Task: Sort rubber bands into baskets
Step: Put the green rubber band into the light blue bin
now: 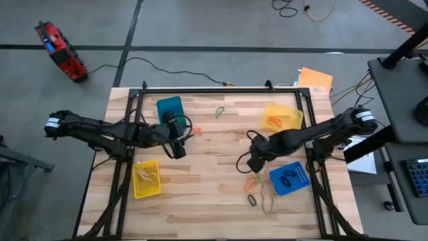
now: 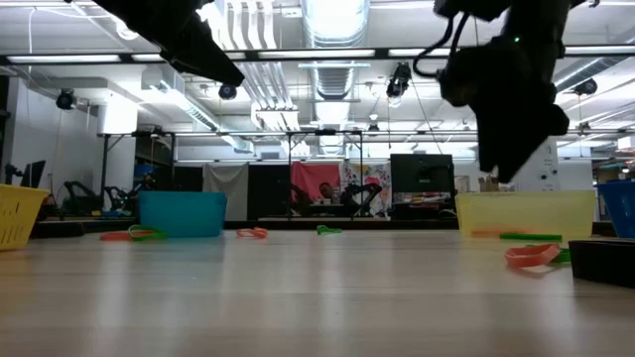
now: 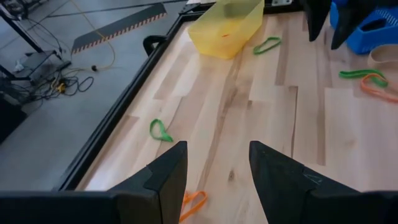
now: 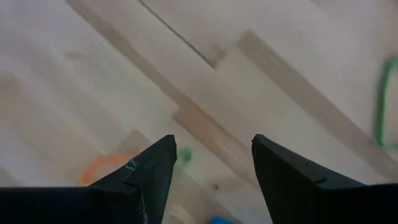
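Observation:
Four baskets stand on the wooden table: blue (image 1: 169, 109) far left, yellow (image 1: 147, 179) near left, yellow (image 1: 282, 117) far right, blue (image 1: 289, 177) near right. Loose rubber bands lie flat on the wood: a green one (image 1: 219, 112) at the far middle, an orange one (image 3: 194, 202) under my left gripper, and a mixed cluster (image 1: 254, 187) beside the near right blue basket. My left gripper (image 3: 217, 149) hangs open above the table near the far left blue basket. My right gripper (image 4: 214, 143) is open, pointing down over bare wood, with an orange band (image 4: 106, 167) and a green one (image 4: 183, 154) just beyond its fingers.
A black frame (image 1: 221, 89) runs along the table's edges. An orange sheet (image 1: 315, 78) lies at the far right corner. In the low view a dark low object (image 2: 605, 260) sits at the near right beside an orange band (image 2: 531, 255). Bare wood spans the table's middle.

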Available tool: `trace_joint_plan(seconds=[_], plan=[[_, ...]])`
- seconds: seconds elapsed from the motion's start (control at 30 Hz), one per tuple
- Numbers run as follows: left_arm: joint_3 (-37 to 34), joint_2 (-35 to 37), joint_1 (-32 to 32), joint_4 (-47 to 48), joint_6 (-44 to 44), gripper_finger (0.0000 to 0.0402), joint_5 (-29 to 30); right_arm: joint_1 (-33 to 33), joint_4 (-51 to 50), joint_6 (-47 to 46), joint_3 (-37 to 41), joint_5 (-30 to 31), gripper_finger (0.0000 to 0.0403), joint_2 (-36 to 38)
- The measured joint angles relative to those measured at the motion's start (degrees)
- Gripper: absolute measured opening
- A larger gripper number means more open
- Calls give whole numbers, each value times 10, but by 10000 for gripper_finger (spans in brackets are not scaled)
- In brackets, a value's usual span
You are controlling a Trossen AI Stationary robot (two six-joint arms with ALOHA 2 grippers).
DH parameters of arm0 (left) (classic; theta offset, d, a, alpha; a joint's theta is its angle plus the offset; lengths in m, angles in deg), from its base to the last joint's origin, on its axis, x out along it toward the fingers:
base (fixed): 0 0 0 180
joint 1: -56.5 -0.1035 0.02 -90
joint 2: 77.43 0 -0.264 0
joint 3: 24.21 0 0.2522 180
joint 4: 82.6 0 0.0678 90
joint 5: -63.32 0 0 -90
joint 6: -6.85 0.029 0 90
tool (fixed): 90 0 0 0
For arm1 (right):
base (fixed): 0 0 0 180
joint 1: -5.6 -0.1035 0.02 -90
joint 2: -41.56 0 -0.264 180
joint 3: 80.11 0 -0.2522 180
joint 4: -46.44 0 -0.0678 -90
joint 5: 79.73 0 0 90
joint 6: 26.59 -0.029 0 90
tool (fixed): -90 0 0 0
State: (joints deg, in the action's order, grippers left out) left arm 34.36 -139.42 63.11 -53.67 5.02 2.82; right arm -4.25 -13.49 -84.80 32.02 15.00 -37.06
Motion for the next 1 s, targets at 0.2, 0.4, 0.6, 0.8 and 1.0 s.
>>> trace_joint_plan(seconds=[0.2,0.4,0.6,0.8,1.0], plan=[[4,-2,0,-1,12,157,1,-27,-33,-7,-49,-55,182,-73],[3,-8,0,-1,15,157,1,-49,-33,-45,-88,-101,166,-122],[1,-20,0,-1,33,157,1,-44,-32,-68,-95,-103,158,-157],[1,-33,0,-1,43,157,1,-36,-33,-75,-69,-107,163,-169],[0,-48,0,-1,43,157,1,-31,-19,-80,-50,-107,171,-167]])
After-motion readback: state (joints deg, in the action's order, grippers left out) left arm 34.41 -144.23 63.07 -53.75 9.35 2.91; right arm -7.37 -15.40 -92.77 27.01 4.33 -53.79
